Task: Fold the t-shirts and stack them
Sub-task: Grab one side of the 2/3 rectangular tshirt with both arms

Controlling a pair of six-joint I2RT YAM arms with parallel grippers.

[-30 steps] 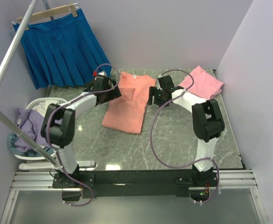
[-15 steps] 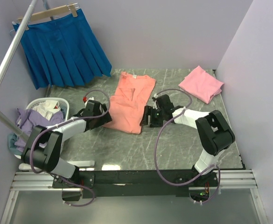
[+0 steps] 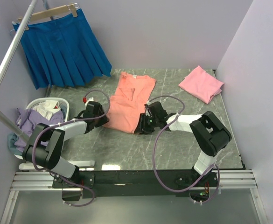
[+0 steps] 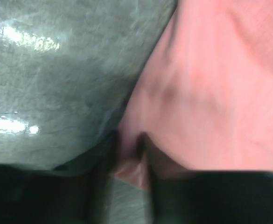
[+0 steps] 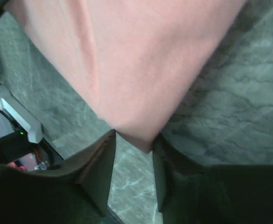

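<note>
**A:** What lies nearest the arms?

**B:** Bare grey marble table (image 3: 127, 149). Just past it, both claws sit low at the near hem of the salmon t-shirt (image 3: 127, 100).

**A:** How does the right claw (image 5: 132, 140) stand?

**B:** Its jaws are apart. The tee's near right corner pokes between them, and the table shows through the gap below the tip.

**A:** And the left claw (image 4: 131, 161)?

**B:** It is at the near left corner. Cloth fills the narrow gap between its fingers, but that view is blurred. I cannot tell whether it is pinching.

**A:** How does the shirt lie?

**B:** Flat in the middle of the table, lengthwise, with the collar at the far end.

**A:** What is further off?

**B:** A white laundry basket (image 3: 52, 100) stands at the left with lilac clothes in it. The pink t-shirt (image 3: 201, 83) lies folded at the far right corner, well apart from the salmon one. A blue pleated skirt (image 3: 61, 49) hangs on a wooden hanger (image 3: 47, 13) at the far left.
</note>
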